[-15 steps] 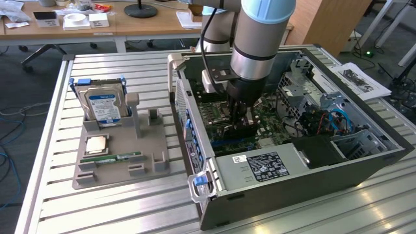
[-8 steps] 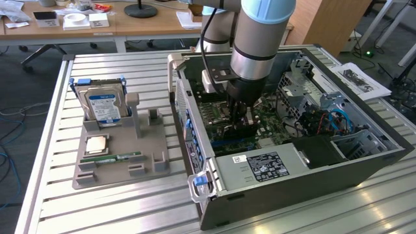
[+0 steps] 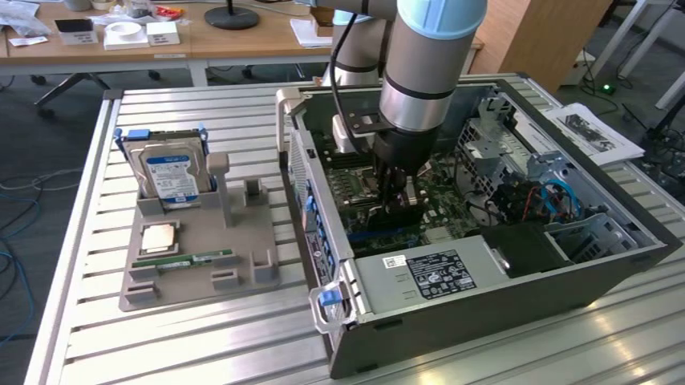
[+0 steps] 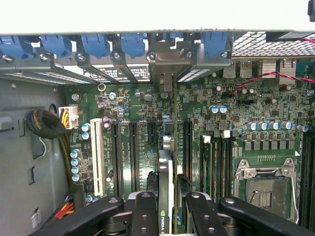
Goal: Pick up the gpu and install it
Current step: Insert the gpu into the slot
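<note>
Tool (image 4: pixel 166 206) deep inside the open dark tower computer case (image 3: pixel 599 269), centre of the exterior frame, hanging from the grey and pale-blue arm (image 3: pixel 428 56). Clenched on the thin dark graphics card with the silver end bracket (image 4: pixel 166 172), seen edge-on between the black fingers (image 4: pixel 142 211) at lower centre of the wrist frame, a green logo just legible on the card's upper edge. Held upright, long axis running from the tool at the bottom of that frame up toward the row of blue bracket clips (image 4: pixel 106 44) along the case's rear wall at the top, with the silver bracket end reaching the opened rear slot position near upper centre. Directly beneath the card, the green motherboard (image 4: pixel 246 108) with its parallel black expansion slots (image 4: pixel 133 147), these lying along the same line as the card; edge apparently over the slot between the black ones to either side, though whether seated or just above cannot be told. In the exterior frame, at left, the grey moulded parts holder (image 3: pixel 188 257) on the slatted aluminium tabletop (image 3: pixel 172 345), carrying the boxy silver hard drive with the blue-white label (image 3: pixel 172 172) standing on end, a square copper-coloured processor (image 3: pixel 159 237) and a short narrow green memory stick (image 3: pixel 198 259) lying flat, all well apart from the tool.
</note>
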Controlling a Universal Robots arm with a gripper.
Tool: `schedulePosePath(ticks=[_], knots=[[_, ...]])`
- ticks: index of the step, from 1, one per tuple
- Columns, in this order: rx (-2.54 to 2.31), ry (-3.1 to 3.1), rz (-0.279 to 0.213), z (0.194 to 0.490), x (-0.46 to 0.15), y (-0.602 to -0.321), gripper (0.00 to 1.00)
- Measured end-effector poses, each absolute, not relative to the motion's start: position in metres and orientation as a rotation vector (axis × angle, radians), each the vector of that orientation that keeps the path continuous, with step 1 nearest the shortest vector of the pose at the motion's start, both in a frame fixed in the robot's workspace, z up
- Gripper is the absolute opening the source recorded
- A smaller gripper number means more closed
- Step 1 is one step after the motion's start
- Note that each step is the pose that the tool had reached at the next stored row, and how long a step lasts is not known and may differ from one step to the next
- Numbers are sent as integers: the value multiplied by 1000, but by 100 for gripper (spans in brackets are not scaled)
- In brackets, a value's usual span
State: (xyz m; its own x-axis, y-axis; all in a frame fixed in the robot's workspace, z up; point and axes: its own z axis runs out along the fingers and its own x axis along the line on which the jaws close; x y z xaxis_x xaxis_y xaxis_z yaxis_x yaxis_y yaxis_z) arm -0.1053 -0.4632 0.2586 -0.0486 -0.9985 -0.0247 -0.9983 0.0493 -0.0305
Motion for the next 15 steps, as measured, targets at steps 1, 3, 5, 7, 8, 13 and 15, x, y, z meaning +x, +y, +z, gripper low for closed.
schedulePosePath(ticks=[1,3,5,7,8,13,15], knots=[[-2140,2247,-8,259,-105,-463,27],[-2140,2247,-8,259,-105,-463,27],[-2140,2247,-8,259,-105,-463,27],[-2139,2247,-8,259,-105,-463,27],[-2139,2246,-8,260,-105,-463,27],[-2139,2246,-8,263,-105,-463,27],[-2139,2247,-8,263,-105,-463,27]])
